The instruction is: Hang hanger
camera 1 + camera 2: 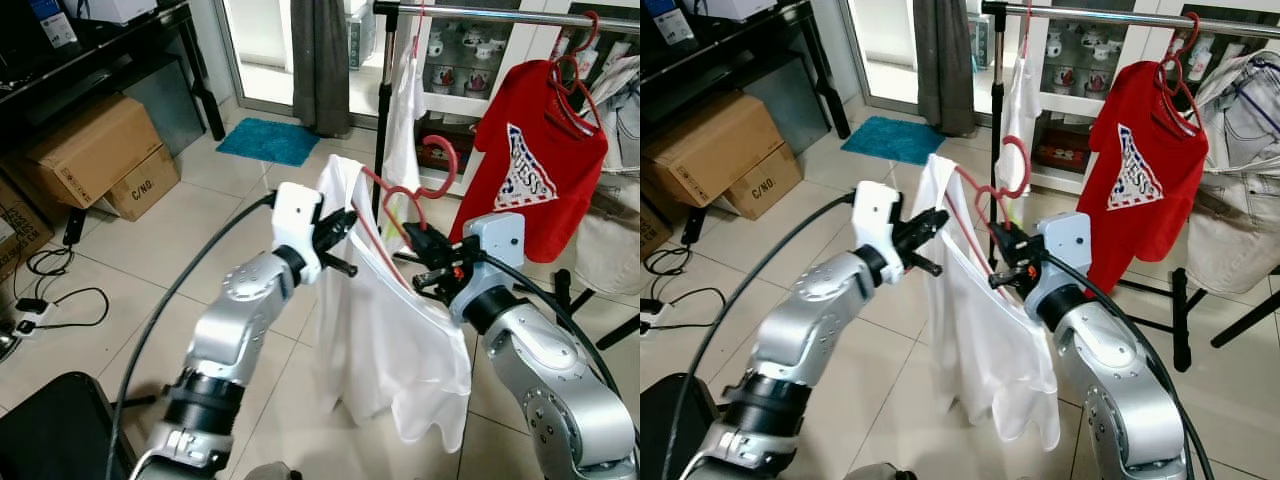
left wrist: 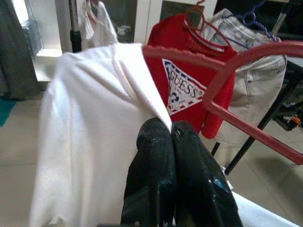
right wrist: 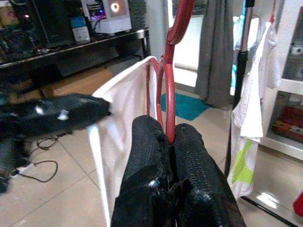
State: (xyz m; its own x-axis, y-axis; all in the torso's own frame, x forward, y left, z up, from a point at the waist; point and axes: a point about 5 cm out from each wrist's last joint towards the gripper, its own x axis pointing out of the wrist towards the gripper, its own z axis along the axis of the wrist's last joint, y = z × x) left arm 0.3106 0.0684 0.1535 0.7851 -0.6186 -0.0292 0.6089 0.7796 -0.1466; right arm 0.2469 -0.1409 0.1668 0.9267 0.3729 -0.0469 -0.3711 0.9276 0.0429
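Tiled floor (image 1: 250, 190), clothes rail (image 1: 520, 14) ahead with a red T-shirt (image 1: 535, 170) hanging on it. Head views: you've got the white shirt (image 1: 385, 340) on the red hanger (image 1: 400, 195) held up between both arms, below the rail. Left wrist: left hand (image 2: 171, 130) clamped on the shirt's shoulder — fingers together. Right wrist: right hand (image 3: 170, 135) closed on the hanger's wire.

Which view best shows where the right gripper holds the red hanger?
The right wrist view: the right gripper is shut on the red hanger just below its hook. The eye views show the whole hanger but a tiny grasp; the left wrist view shows its arm.
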